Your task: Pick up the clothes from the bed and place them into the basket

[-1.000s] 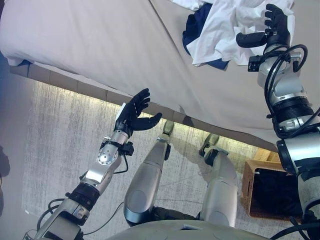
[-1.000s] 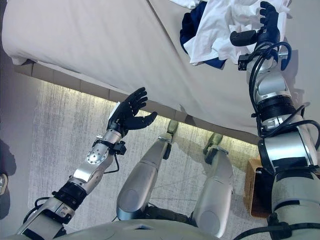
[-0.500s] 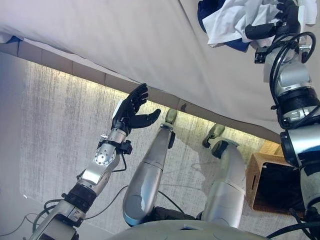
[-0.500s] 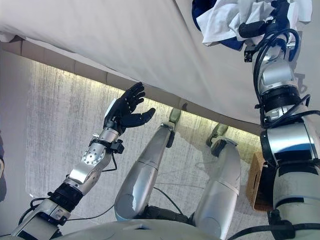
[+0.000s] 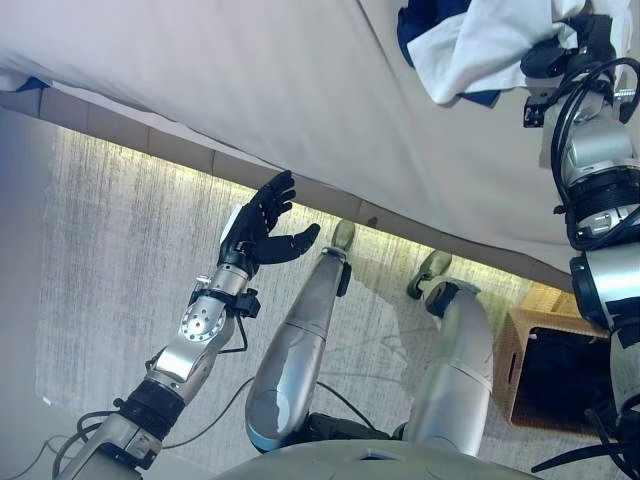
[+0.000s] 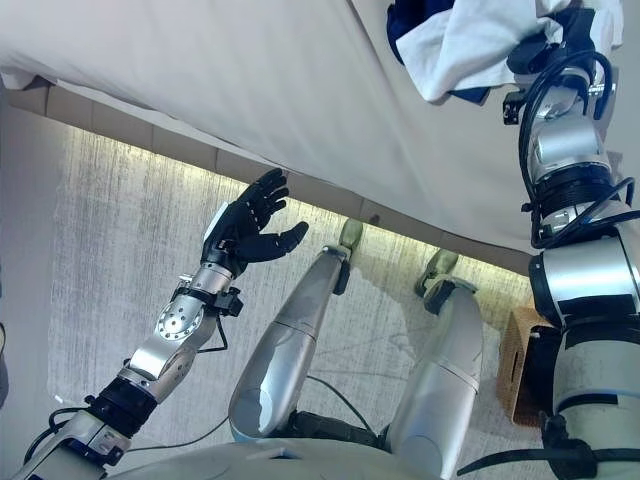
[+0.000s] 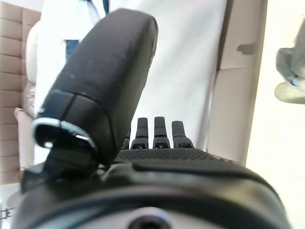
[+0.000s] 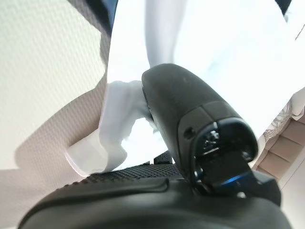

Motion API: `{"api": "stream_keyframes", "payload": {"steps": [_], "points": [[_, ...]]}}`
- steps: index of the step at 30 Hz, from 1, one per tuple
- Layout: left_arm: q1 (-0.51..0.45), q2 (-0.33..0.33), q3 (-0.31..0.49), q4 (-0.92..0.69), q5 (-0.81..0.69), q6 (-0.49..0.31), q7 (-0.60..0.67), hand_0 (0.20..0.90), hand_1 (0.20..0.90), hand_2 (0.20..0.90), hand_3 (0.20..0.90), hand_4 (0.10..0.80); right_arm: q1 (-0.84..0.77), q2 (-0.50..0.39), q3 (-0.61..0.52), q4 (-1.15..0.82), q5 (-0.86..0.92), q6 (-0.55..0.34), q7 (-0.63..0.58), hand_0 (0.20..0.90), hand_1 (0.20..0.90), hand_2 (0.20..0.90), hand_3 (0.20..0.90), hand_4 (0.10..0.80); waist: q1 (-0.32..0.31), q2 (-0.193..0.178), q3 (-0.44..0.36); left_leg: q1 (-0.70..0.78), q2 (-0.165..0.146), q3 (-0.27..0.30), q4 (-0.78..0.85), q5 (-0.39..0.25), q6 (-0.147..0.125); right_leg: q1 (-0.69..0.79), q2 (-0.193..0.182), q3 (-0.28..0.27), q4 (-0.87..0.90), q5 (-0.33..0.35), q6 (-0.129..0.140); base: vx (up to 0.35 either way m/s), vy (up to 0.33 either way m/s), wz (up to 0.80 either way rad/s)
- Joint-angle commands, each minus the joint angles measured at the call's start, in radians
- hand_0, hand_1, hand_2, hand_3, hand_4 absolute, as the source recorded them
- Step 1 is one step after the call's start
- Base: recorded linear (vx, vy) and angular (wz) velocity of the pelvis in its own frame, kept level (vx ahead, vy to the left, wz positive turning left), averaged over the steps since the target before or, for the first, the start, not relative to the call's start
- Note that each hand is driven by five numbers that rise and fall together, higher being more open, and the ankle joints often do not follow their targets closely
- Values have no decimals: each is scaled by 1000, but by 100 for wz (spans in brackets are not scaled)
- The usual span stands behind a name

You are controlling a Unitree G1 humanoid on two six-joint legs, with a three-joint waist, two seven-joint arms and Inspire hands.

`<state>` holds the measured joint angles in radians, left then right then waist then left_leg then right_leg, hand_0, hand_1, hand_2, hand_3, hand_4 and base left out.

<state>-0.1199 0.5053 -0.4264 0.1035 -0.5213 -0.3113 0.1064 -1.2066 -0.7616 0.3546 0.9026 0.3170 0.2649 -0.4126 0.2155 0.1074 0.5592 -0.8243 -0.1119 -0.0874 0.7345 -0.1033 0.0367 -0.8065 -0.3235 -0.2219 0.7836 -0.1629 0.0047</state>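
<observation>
**Right hand closing into the clothes on the bed**

The right hand (image 5: 565,50), at about one o'clock in the head views, is now sinking into the white garment (image 5: 490,45); a second ago it was hovering spread above the pile, and half a second ago its thumb was just touching the cloth. In its wrist view the thumb is pressing against a fold of white fabric, which looks like the start of a pinch, though the fingers are hidden in the cloth, so I cannot tell whether they are curling shut. That suggests the pick-up is beginning and the lift is not yet done.

The left hand (image 5: 262,225) is staying spread and empty near the centre, over the floor beside the bed (image 5: 250,90).

Counting: two garments are showing (one white, one dark blue (image 5: 425,18) beneath it), both lying on the bed, and one wicker basket (image 5: 525,340) is standing on the floor at four o'clock.
</observation>
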Motion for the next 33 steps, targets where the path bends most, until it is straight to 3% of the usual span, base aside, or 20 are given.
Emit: {"api": "stream_keyframes", "payload": {"steps": [1,6,7,12,16,21,28,33], "points": [[22,12,31,-116,-25,-130,-10,900,900,900,900,800,-81,-111,55,-47,13,-82,-15,300,300,300,200,100,13,27,-39,158,49,104,-109,-78,-5,165,84,-47,-1,-74,-21,-7,34,-21],[-6,25,30,-109,-37,-122,-6,900,900,900,900,800,-85,-132,49,-34,19,-89,22,300,300,300,200,100,-6,3,-39,284,57,94,-200,-54,-15,287,97,-38,-126,-33,-4,-28,25,-14],[-17,28,32,-108,-38,-121,-7,900,900,900,900,800,-94,-139,50,-31,23,-91,29,300,300,300,200,100,-11,-3,-39,303,60,95,-231,-20,-13,307,99,-45,-168,4,-9,-93,39,-5],[-48,33,32,-86,-27,-90,-11,900,900,900,900,800,-100,-173,53,-31,60,-116,88,300,300,300,200,100,-33,-41,-46,456,77,109,-298,-17,-21,478,117,-44,-308,35,-1,-23,28,-14],[-56,43,2,-14,23,53,1,900,900,900,900,800,-82,-208,53,-49,104,-135,118,300,300,300,200,100,-60,-77,-127,560,109,133,-318,-44,-34,610,119,-37,-407,48,3,68,46,-19],[-56,57,0,37,30,123,4,900,900,900,900,800,-16,-231,-3,-109,77,-175,128,300,300,300,200,100,-92,-103,-214,684,135,156,-378,-54,-44,735,121,-18,-504,68,29,87,40,-17],[-38,35,8,86,51,184,-25,900,900,900,900,800,31,-297,-29,-170,29,-163,100,300,300,300,200,100,-140,-131,-346,796,152,183,-505,-20,-56,815,153,13,-619,111,51,35,21,-20],[-21,14,-2,148,44,183,-39,900,900,900,900,800,-8,-359,-9,-158,43,-162,83,300,300,300,200,100,-158,-147,-407,850,151,179,-565,-11,-60,850,191,36,-658,113,48,-5,19,-10]]}}
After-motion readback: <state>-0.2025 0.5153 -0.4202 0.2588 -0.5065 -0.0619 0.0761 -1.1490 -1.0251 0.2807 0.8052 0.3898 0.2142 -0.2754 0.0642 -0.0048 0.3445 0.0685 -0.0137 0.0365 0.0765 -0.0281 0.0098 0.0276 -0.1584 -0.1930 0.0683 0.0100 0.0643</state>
